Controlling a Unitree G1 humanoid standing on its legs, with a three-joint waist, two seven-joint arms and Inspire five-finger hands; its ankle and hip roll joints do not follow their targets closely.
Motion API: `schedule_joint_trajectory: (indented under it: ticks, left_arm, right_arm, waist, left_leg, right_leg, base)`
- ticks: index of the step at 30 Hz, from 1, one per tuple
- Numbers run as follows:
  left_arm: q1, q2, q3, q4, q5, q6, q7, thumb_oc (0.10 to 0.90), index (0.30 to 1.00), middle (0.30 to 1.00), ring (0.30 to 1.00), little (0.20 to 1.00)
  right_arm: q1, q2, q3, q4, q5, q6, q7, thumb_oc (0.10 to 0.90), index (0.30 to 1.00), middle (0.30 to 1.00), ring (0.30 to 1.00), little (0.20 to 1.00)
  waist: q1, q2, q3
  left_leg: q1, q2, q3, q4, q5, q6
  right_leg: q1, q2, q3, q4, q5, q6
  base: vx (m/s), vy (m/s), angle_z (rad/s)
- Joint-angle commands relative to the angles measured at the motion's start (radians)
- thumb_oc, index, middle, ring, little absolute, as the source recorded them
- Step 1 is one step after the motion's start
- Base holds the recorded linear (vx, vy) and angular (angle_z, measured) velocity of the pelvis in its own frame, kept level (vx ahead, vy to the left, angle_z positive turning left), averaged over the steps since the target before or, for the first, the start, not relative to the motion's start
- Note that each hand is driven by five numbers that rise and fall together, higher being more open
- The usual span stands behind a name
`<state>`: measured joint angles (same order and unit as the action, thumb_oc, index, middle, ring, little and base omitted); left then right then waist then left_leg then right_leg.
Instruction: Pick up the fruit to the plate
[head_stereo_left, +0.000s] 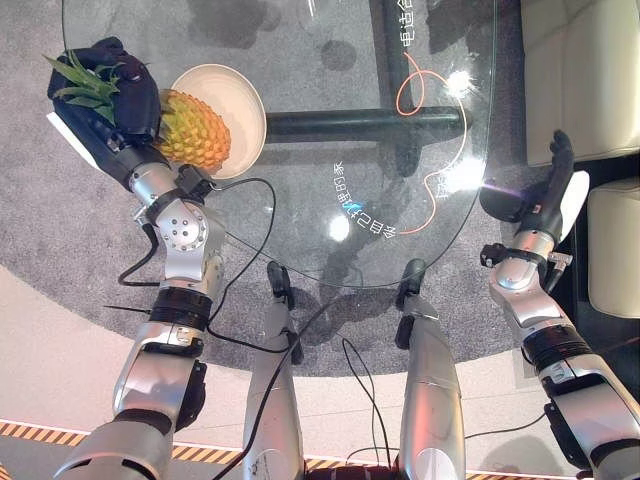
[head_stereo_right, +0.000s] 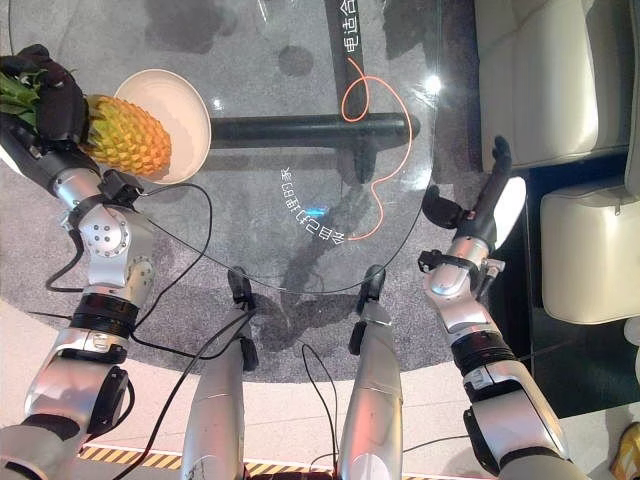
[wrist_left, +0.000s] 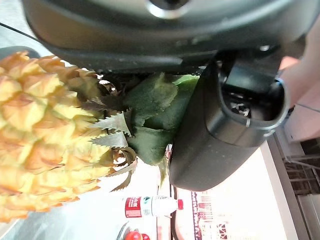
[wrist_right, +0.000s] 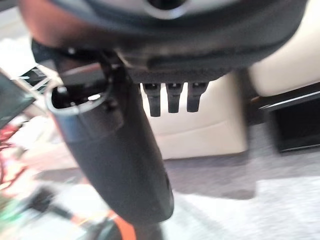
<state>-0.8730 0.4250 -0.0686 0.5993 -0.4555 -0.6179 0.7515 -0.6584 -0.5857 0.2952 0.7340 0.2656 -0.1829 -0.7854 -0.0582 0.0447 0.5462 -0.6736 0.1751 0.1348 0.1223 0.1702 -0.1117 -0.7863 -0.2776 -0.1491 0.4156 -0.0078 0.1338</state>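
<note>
**Pineapple held at the plate's edge**

The pineapple (head_stereo_left: 193, 130) overlaps the left rim of the cream plate (head_stereo_left: 245, 100) on the glass desk (head_stereo_left: 330, 190). The left hand (head_stereo_left: 118, 90) clasps its leafy crown. The right hand (head_stereo_left: 535, 195), fingers straight, hangs beside the desk.

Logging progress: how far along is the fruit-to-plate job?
Done: the left hand has picked up the pineapple, fingers curled round its leafy crown. In hand: the fruit's body lies partly over the plate on the glass table. Left: release it there. The right hand is open, beside the table.
</note>
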Motion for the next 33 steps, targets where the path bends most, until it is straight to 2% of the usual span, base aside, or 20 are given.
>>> schedule_joint_trajectory:
  ticks: [1,6,13,19,24,33]
  left_arm:
    - [-0.168,0.144,-0.007,-0.011,0.044,-0.123,0.008,0.100,0.300,0.300,0.300,0.200]
    - [-0.220,0.173,-0.040,0.059,0.035,-0.114,0.019,0.100,0.300,0.300,0.300,0.200]
    - [-0.280,0.196,-0.080,0.133,0.044,-0.087,0.038,0.100,0.300,0.300,0.300,0.200]
    - [-0.314,0.206,-0.115,0.199,0.057,-0.066,0.043,0.100,0.300,0.300,0.300,0.200]
    - [-0.334,0.219,-0.132,0.232,0.048,-0.045,0.029,0.100,0.300,0.300,0.300,0.200]
    - [-0.363,0.215,-0.142,0.295,0.008,-0.057,0.011,0.100,0.300,0.300,0.300,0.200]
  right_arm:
    - [-0.045,-0.042,-0.051,0.051,0.056,-0.078,0.014,0.800,0.900,0.900,0.900,0.900]
    - [-0.043,-0.025,-0.071,0.250,0.108,-0.106,0.093,0.800,0.900,0.900,0.900,0.900]
    - [-0.056,0.001,-0.062,0.407,0.119,-0.065,0.187,0.800,0.900,0.900,0.900,0.900]
    - [-0.054,0.017,-0.046,0.470,0.125,-0.010,0.288,0.800,0.900,0.900,0.900,0.900]
    - [-0.047,0.017,-0.032,0.496,0.131,0.002,0.377,0.800,0.900,0.900,0.900,0.900]
    - [-0.066,0.032,0.005,0.487,0.122,0.010,0.413,0.800,0.900,0.900,0.900,0.900]
  waist:
    - [0.011,-0.046,-0.026]
    - [0.012,-0.043,-0.026]
    - [0.011,-0.046,-0.026]
    - [0.004,-0.047,-0.026]
    - [-0.001,-0.049,-0.026]
    - [-0.011,-0.056,-0.026]
  left_leg:
    - [-0.027,0.029,-0.021,0.134,-0.124,-0.048]
    - [-0.037,0.032,-0.024,0.149,-0.132,-0.045]
    - [-0.049,0.035,-0.029,0.162,-0.136,-0.040]
    - [-0.052,0.037,-0.028,0.172,-0.140,-0.038]
    - [-0.050,0.039,-0.028,0.172,-0.140,-0.038]
    - [-0.059,0.041,-0.029,0.177,-0.137,-0.042]
  right_leg:
    - [0.045,-0.015,-0.012,-0.099,0.043,0.040]
    - [0.039,-0.012,-0.014,-0.089,0.035,0.035]
    - [0.030,-0.005,-0.013,-0.078,0.029,0.029]
    - [0.023,0.000,-0.005,-0.071,0.026,0.025]
    - [0.022,0.005,0.000,-0.068,0.024,0.022]
    - [0.009,0.014,0.008,-0.061,0.022,0.018]
  base:
    - [0.00,0.000,0.00]
    - [0.00,-0.007,0.00]
    - [0.00,-0.005,0.00]
    - [0.00,0.000,0.00]
    - [0.00,0.000,0.00]
    - [0.00,0.012,-0.01]
